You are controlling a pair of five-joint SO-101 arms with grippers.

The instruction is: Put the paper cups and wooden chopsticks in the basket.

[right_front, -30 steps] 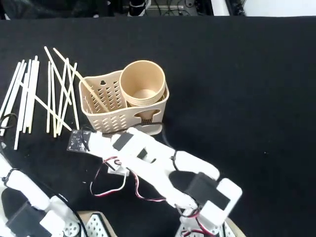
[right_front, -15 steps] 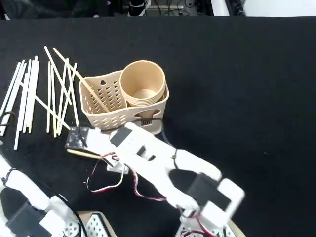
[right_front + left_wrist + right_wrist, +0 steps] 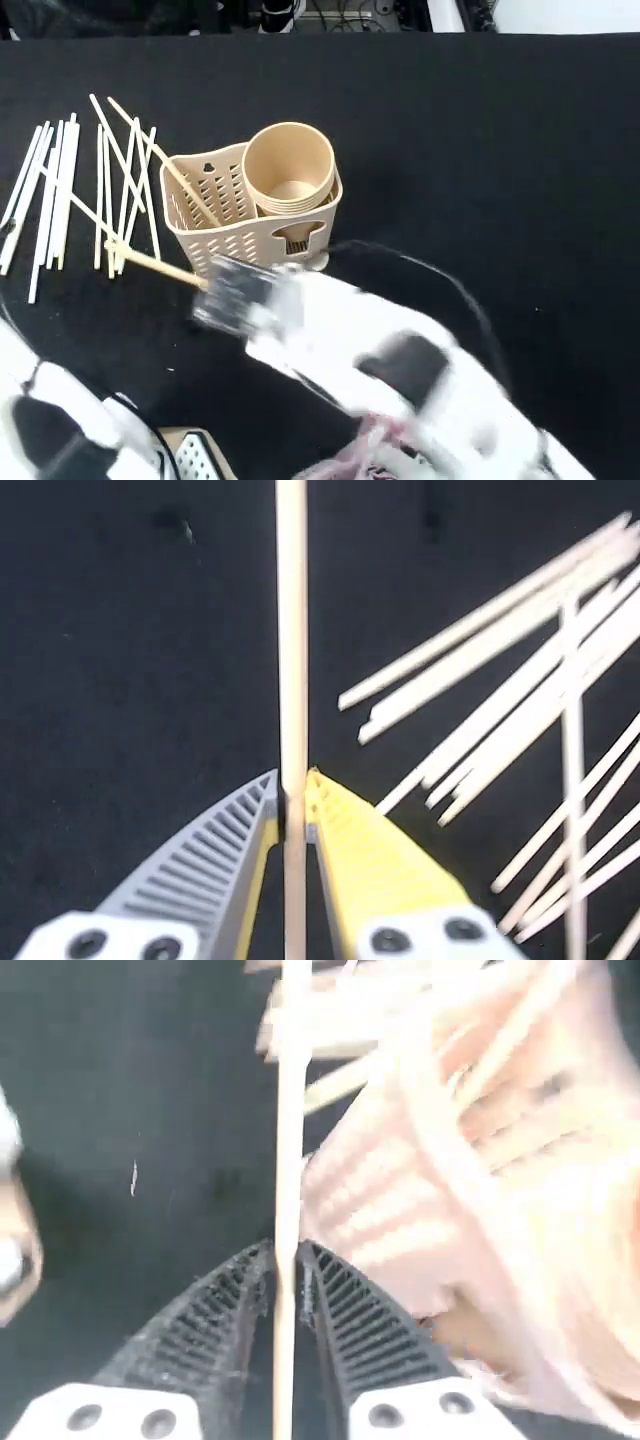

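A cream slotted basket stands left of centre. Stacked paper cups sit in its right compartment, and one chopstick leans in the left one. In front of the basket, my right gripper is shut on a wooden chopstick that points left. The right wrist view has that gripper clamped on the stick, with the basket close beside. My left gripper is shut on another chopstick, and loose chopsticks lie close by.
Several loose chopsticks lie fanned on the black table, left of the basket. The left arm's white body fills the lower left corner. Open black table stretches to the right of the basket.
My right gripper has lifted and tilted in front of the basket and carries its chopstick, which now angles up toward the left. The arm is blurred with motion. Basket and cups have not moved.
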